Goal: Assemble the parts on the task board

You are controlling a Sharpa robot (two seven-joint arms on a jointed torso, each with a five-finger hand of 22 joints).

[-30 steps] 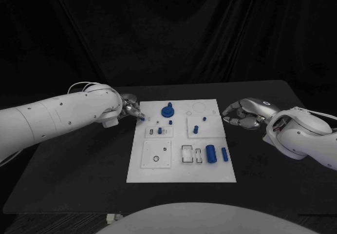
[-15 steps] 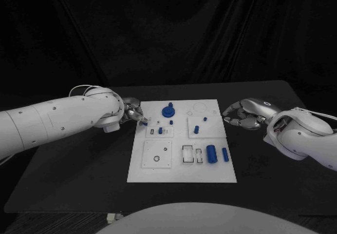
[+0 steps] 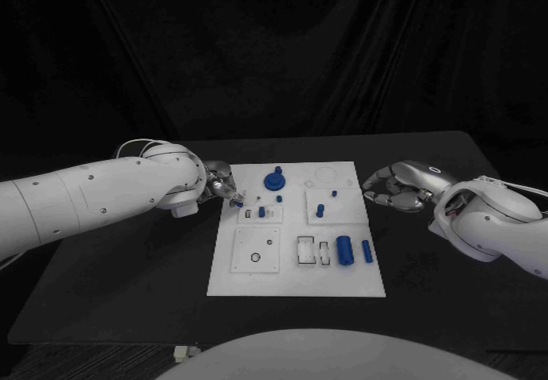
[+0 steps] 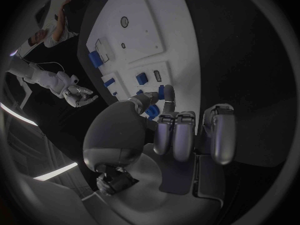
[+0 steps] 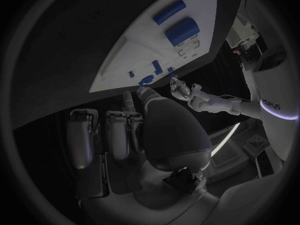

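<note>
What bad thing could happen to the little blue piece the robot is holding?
The left hand pinches a small blue part in just its fingertips at the task board edge, so it might slip and roll onto the black table. It could also bump the blue pieces standing nearby.

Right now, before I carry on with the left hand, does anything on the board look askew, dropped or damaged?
Nothing stands out. The task board lies flat and square on the table, and the blue parts sit on it in their places. The left hand pinches a small blue part at the board's left edge; the right hand hovers beside the right edge.
</note>
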